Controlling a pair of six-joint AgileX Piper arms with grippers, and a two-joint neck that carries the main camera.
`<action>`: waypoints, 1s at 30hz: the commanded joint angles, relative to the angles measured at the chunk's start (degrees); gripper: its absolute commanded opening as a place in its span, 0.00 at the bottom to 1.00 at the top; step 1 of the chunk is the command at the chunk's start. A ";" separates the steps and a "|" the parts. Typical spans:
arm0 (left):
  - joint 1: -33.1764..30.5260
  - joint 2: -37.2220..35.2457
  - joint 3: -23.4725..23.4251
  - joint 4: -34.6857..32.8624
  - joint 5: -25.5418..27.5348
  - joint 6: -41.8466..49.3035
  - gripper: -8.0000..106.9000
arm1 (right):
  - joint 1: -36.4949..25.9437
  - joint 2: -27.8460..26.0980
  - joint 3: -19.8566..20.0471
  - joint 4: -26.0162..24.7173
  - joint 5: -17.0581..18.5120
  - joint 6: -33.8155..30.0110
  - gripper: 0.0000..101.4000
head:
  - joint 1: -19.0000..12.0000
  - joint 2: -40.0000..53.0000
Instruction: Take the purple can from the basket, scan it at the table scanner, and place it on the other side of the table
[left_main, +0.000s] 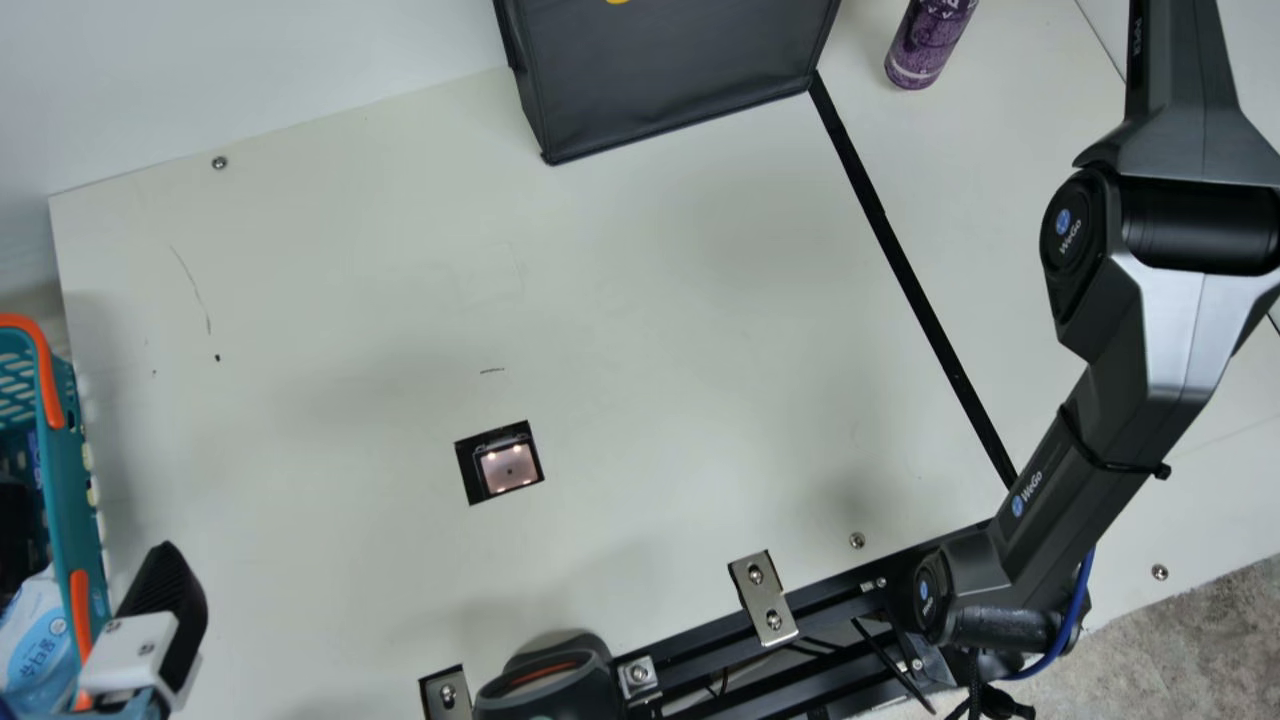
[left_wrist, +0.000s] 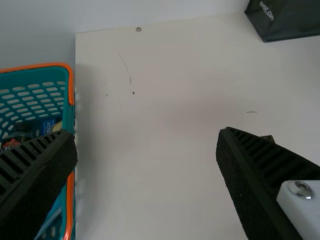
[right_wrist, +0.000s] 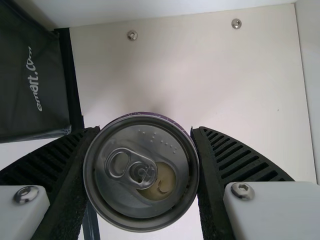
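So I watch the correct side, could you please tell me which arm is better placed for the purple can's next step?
Right, I'd say: the right gripper has the purple can between its fingers; the left gripper, open, is by the basket.

Light's bright and diffuse. Main view: soft, patchy shading on table (left_main: 650, 330); scanner (left_main: 510, 468) glows with small hot spots, well apart from left fingers (left_main: 165, 595). Left wrist view: soft shadow between fingers, beside basket (left_wrist: 71, 87). Right wrist view: muted sheen on purple can (right_wrist: 145, 200) between right fingers (right_wrist: 227, 157).
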 joint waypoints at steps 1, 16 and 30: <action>0.00 0.00 0.00 0.00 0.00 0.00 0.85 | 0.07 -0.29 1.21 0.18 -0.54 -0.08 0.03 | -1.66 -0.13; 0.00 0.00 0.00 0.00 0.00 0.00 0.85 | 0.07 -2.20 5.91 1.02 -3.57 -0.73 0.53 | -1.66 -0.13; 0.00 0.00 0.00 0.00 0.00 0.00 0.85 | 0.56 -3.52 7.71 1.12 -5.46 -0.21 0.94 | -1.66 -0.13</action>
